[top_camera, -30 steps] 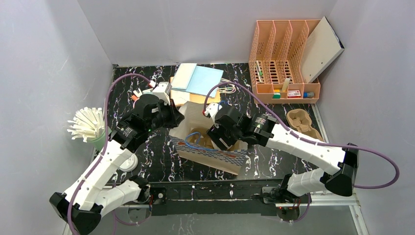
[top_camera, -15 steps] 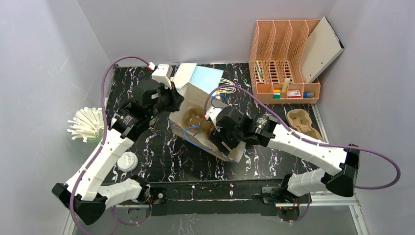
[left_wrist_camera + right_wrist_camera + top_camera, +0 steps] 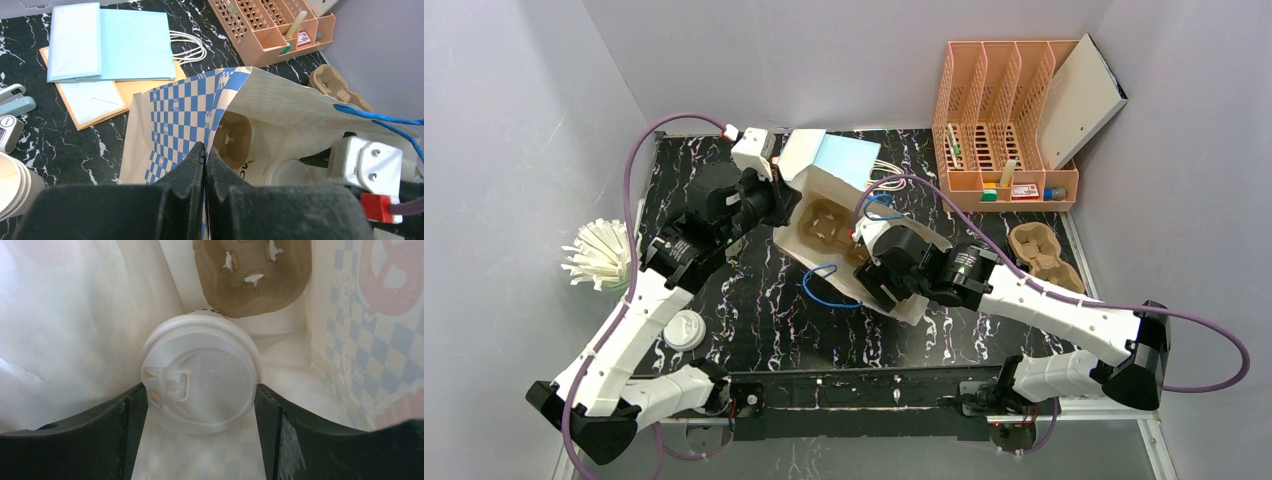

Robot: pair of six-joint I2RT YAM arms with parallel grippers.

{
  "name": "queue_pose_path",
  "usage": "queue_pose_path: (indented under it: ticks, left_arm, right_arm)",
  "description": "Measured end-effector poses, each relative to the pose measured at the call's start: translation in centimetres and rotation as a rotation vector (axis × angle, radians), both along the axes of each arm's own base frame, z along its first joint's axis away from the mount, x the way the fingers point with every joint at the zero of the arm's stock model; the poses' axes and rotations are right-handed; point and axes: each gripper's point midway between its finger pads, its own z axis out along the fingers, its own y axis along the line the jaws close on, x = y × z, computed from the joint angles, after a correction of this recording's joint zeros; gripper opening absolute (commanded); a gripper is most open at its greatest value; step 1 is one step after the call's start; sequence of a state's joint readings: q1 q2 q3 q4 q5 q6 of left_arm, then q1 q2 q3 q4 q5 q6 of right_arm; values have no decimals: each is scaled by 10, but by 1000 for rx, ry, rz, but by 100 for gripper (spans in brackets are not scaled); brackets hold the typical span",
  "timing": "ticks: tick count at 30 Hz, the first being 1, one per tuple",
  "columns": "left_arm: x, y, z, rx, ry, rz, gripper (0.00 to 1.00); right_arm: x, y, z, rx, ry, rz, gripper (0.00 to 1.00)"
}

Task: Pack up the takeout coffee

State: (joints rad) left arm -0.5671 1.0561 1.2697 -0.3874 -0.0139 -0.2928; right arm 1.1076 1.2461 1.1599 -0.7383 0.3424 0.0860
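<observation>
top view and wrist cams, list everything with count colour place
paper bag: one, white with blue checks, table centre
takeout coffee: one, white lid showing, in the bag
cup carrier: one, brown, in the bag
spare carrier: one, brown, right side
organizer: one, peach, far right
straws: a bunch, white, left edge
loose lid: one, white, near left
flat paper bags: pile, pale blue and tan, far side
stacked cups: one stack, cream, beside the bag
left tool: black, shut on bag rim
right tool: black, gripping the coffee
</observation>
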Motion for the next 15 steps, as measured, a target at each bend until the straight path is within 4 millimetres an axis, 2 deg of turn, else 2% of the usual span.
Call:
queue_pose_path:
  ticks: [8, 15]
  left_arm:
    - [-8, -1, 2, -8, -19, -35, 0]
    - [-10, -3, -10, 7, 3, -56, 0]
  right_arm:
    - [21, 5, 7, 4, -76, -59, 25]
    - [38, 4, 24, 21, -127, -108, 25]
